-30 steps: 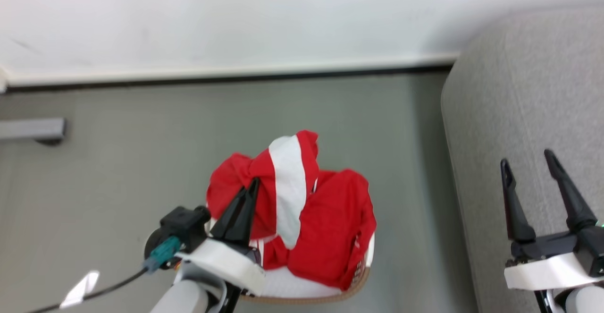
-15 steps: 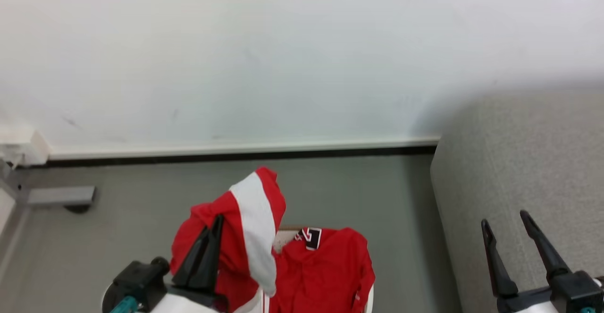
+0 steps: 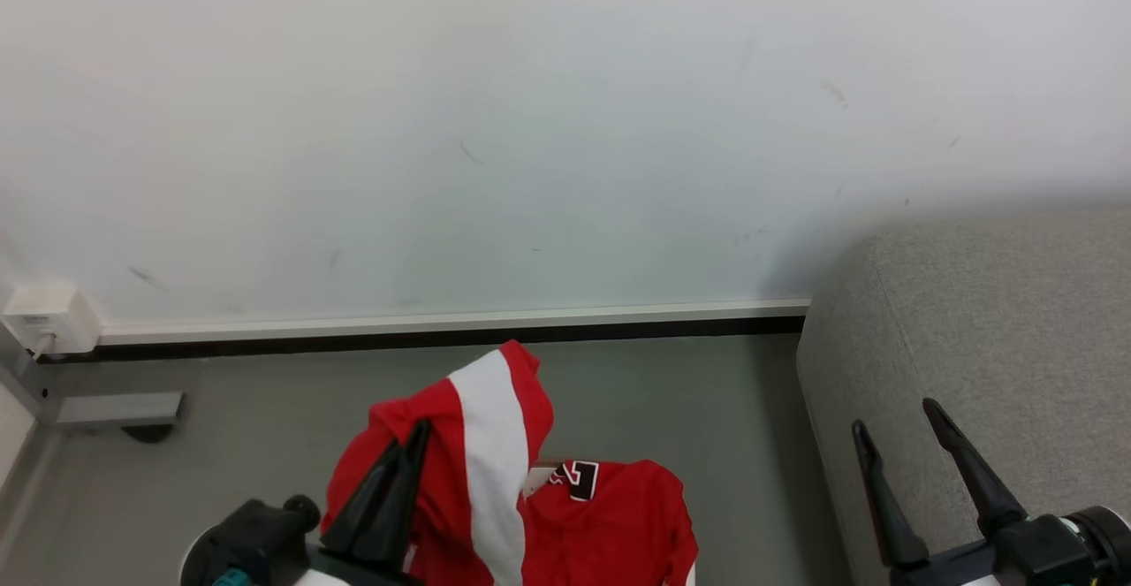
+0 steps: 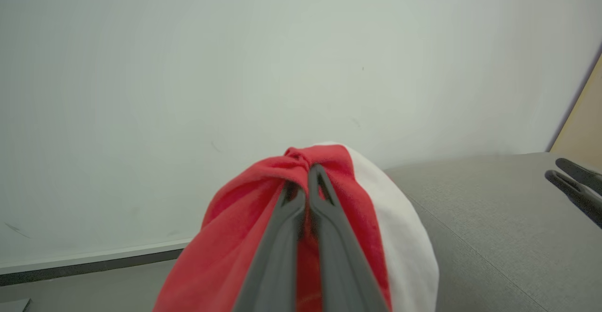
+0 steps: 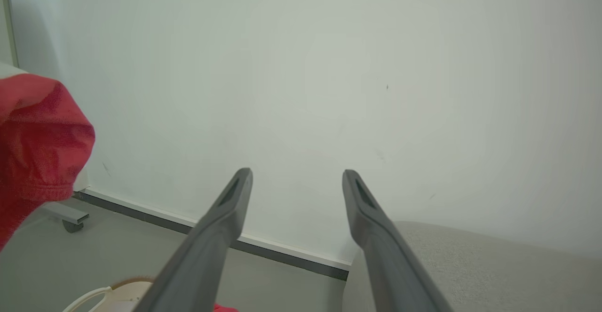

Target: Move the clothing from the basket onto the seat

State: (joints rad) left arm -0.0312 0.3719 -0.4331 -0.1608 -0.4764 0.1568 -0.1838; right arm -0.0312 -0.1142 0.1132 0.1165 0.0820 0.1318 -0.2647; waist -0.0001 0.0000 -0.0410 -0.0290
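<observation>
Left end effector holds the clothing aloft above the basket.
Its jaws pinch a red fold tight; right end effector gapes wide and empty.

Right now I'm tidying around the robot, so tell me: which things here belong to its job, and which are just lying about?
Job:
- clothing, pinched in the shut left end effector
- basket
- seat

Lying about:
- grey metal foot on the floor
- white wall box
- right end effector, open and holding nothing
</observation>
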